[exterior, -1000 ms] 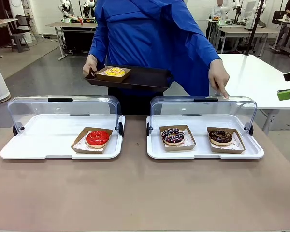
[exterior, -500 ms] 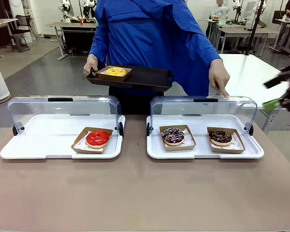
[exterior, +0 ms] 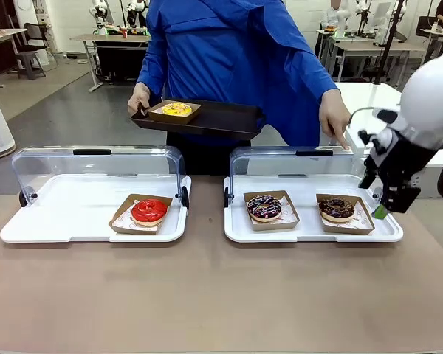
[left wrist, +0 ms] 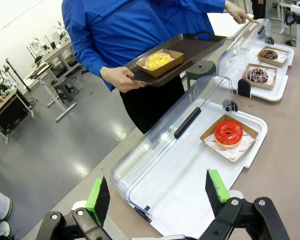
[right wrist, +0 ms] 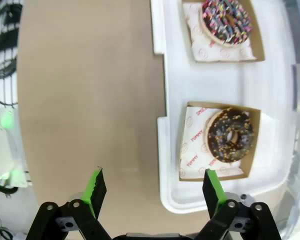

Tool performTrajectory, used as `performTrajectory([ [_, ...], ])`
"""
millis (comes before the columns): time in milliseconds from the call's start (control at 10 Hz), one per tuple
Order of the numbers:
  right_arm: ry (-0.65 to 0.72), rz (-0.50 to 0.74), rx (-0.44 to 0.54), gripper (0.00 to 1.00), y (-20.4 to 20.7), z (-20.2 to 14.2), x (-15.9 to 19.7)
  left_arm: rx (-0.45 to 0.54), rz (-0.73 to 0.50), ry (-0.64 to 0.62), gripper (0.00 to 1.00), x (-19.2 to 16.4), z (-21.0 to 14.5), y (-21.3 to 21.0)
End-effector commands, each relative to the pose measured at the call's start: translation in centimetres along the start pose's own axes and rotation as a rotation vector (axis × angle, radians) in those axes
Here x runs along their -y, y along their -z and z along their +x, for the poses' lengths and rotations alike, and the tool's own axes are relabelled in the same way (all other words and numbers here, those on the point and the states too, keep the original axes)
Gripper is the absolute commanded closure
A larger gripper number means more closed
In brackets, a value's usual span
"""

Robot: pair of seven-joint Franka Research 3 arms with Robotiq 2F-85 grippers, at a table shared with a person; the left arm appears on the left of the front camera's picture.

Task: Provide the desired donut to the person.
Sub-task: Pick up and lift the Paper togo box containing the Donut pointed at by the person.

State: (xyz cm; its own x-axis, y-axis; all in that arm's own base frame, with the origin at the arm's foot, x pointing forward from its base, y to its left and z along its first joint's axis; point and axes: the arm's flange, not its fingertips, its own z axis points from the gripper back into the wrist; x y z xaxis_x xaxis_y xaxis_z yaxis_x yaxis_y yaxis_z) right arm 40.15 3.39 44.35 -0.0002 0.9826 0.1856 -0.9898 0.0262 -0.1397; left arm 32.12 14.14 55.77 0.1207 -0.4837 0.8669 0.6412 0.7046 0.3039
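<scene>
Person: I saw the person [exterior: 236, 66] in a bright blue coat standing at the far side of the table [exterior: 207, 295].
Pointing hand: one hand [exterior: 334, 116] rested a fingertip on top of the right display case [exterior: 310, 158], toward its right end.
Tray hand: the other hand [exterior: 138, 99] held a dark serving tray [exterior: 221, 118] level. A yellow-iced donut [exterior: 176, 109] sat on it in a brown carton.
Right display case: its clear lid stood raised at the back. The white base held two cartons side by side. A sprinkled chocolate donut [exterior: 264, 207] lay on the left. A nut-topped chocolate donut [exterior: 337, 209] lay on the right, below the pointing finger.
Left display case: the left display case [exterior: 96, 173] was also open, with a red-iced donut [exterior: 148, 211] in a carton near its front right corner.
Right end effector: my right end effector [right wrist: 154, 187] hung at the right end of the right display case, near the nut-topped chocolate donut. Its fingers were apart and held nothing. Its wrist camera looked straight down on that donut.
Left end effector: my left end effector [left wrist: 157, 192] was also spread wide and empty. It was off to the left of the left display case, well apart from every donut.
</scene>
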Motion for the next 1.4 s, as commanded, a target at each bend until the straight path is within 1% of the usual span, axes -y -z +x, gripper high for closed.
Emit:
performTrajectory([
  [0,-0.059,-0.043,-0.014,0.00,3.1,-1.5,-0.5,-0.007,0.010,-0.007,0.00,0.0,0.0,0.0],
  [100,-0.085,-0.050,-0.004,0.00,4.1,-2.2,0.0,-0.007,0.010,-0.007,0.00,0.0,0.0,0.0],
  [200,-0.087,-0.059,-0.019,0.00,5.1,-3.1,0.8,-0.007,0.010,-0.007,0.00,0.0,0.0,0.0],
  [300,-0.078,-0.068,-0.040,0.00,6.1,-3.7,1.6,-0.007,0.010,-0.007,0.00,0.0,0.0,0.0],
  [500,-0.064,-0.069,-0.050,0.00,7.5,-4.3,3.1,-0.007,0.010,-0.007,0.00,0.0,0.0,0.0],
  [700,-0.063,-0.030,-0.054,0.00,8.5,-4.6,4.6,-0.007,0.010,-0.007,0.00,0.0,0.0,0.0],
  [900,-0.031,-0.055,-0.064,0.00,9.1,-4.9,5.0,-0.007,0.010,-0.007,0.00,0.0,0.0,0.0],
  [1300,-0.025,-0.053,-0.074,0.00,9.7,-4.9,5.2,-0.007,0.010,-0.007,0.00,0.0,0.0,0.0],
])
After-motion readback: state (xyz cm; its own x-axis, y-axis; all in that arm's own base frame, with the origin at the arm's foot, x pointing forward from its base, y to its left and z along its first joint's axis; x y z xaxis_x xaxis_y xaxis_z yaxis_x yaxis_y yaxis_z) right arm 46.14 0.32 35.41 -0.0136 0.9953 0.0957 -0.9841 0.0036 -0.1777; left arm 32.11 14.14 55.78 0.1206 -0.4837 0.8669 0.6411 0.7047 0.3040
